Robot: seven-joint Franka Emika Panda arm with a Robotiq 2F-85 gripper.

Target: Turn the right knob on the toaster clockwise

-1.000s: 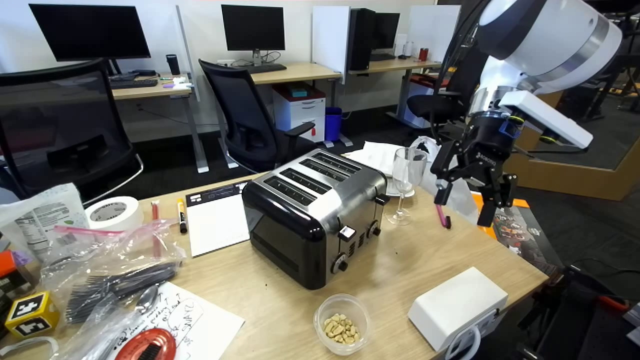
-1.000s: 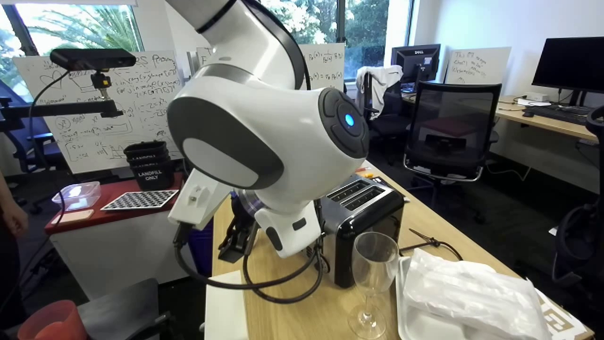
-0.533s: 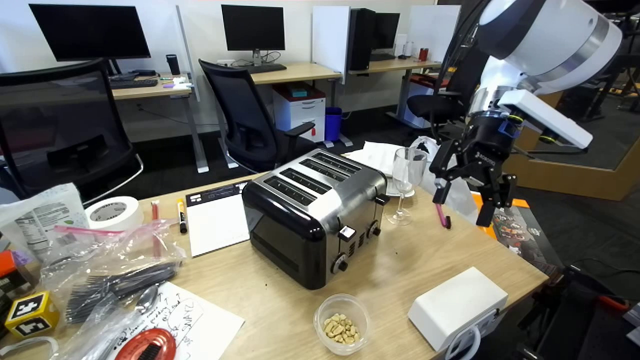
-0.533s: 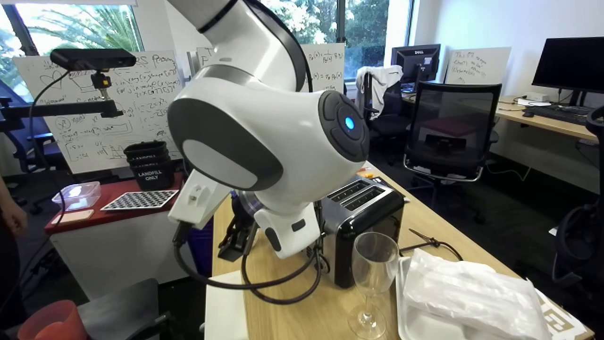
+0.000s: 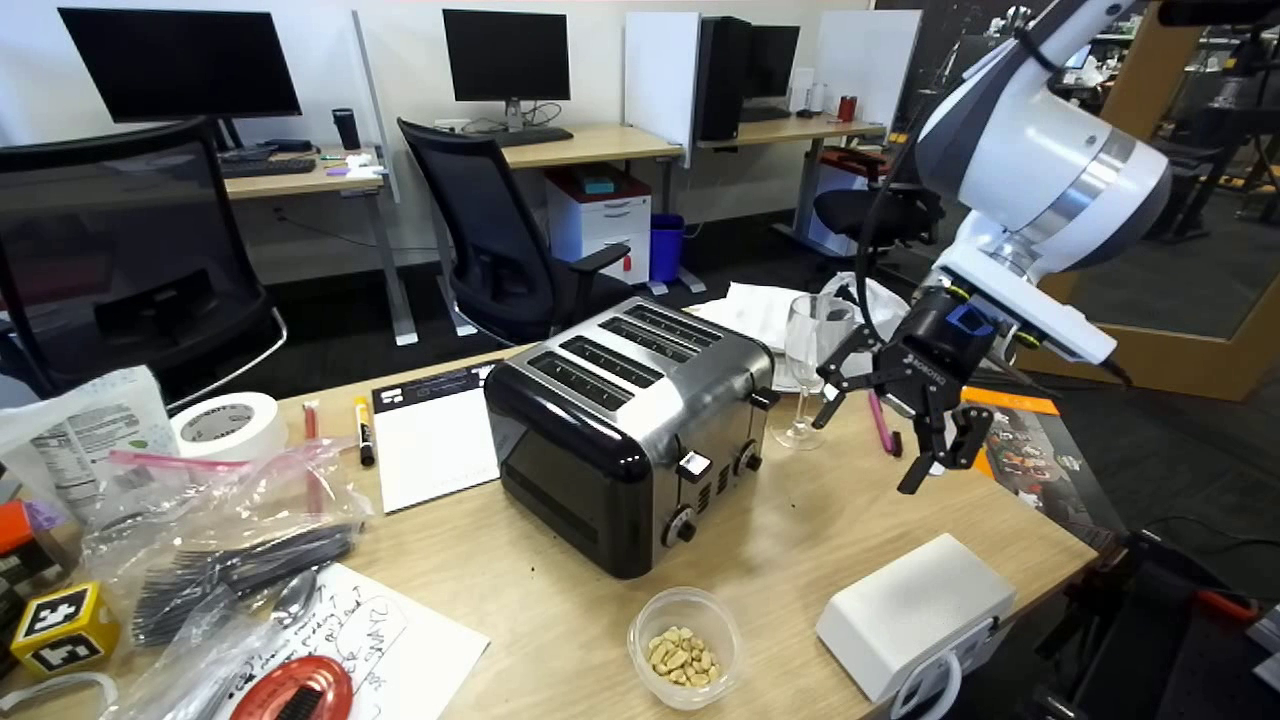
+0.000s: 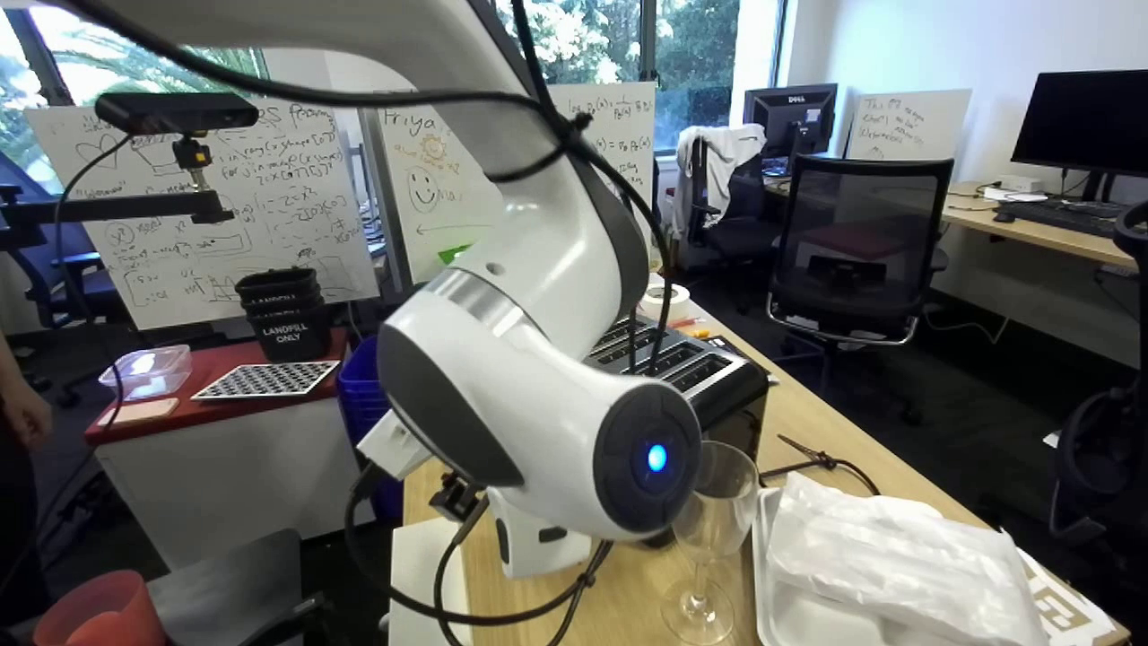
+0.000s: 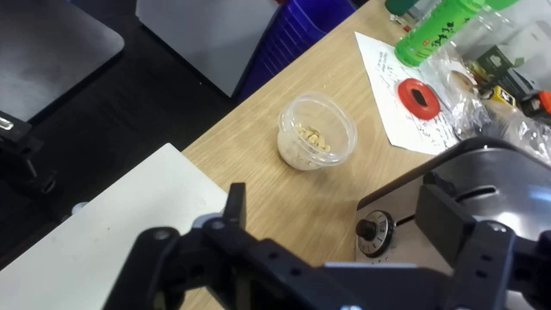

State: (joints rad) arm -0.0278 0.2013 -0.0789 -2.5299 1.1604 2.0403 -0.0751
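The silver and black four-slot toaster (image 5: pixel 640 430) stands on the desk with two black knobs on its steel front. The right knob (image 5: pixel 748 458), seen facing that front, is the one nearer the wine glass. The left knob (image 5: pixel 681 526) is near the bowl and shows numbers in the wrist view (image 7: pixel 374 232). There the right knob is hidden. My gripper (image 5: pixel 868 447) is open and empty, in front of the toaster and apart from it. In the wrist view its fingers (image 7: pixel 340 211) stand wide apart. The arm mostly hides it in an exterior view.
A wine glass (image 5: pixel 815 340) stands close beside the toaster's far end and the arm. A clear bowl of nuts (image 5: pixel 686 650) and a white box (image 5: pixel 915 620) sit on the desk in front. A tray with plastic wrap (image 6: pixel 888 556) lies past the glass.
The arm and gripper have lowered and moved toward the toaster's front. The gripper remains open. The toaster and the desk items have not moved.
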